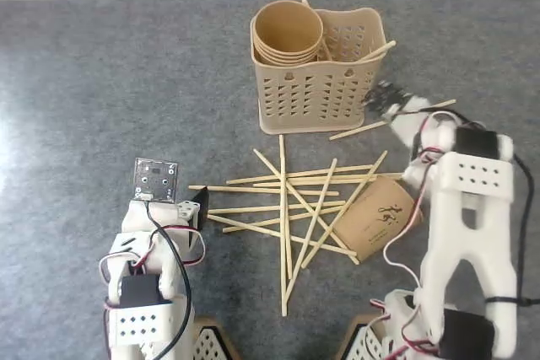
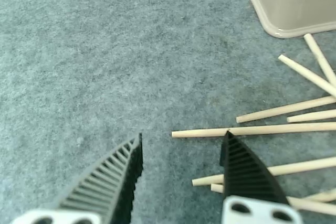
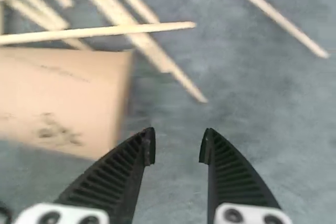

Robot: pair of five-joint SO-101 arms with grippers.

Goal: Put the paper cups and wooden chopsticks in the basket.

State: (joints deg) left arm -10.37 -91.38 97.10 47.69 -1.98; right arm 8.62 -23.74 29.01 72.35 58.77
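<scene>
The beige basket (image 1: 321, 94) stands at the back with stacked paper cups (image 1: 288, 29) and a few chopsticks in it. Several wooden chopsticks (image 1: 287, 208) lie crossed on the carpet in front of it. One paper cup (image 1: 381, 218) lies on its side at their right end. My left gripper (image 2: 184, 137) is open low over the carpet, and the left end of one chopstick (image 2: 252, 129) lies just past its fingertips. My right gripper (image 3: 177, 142) is open over bare carpet, close beside the lying cup (image 3: 58, 103).
Grey carpet covers the whole table. One chopstick (image 1: 392, 120) lies apart near the basket's right front corner. The basket's corner (image 2: 294, 3) shows in the left wrist view. The carpet's left half is open.
</scene>
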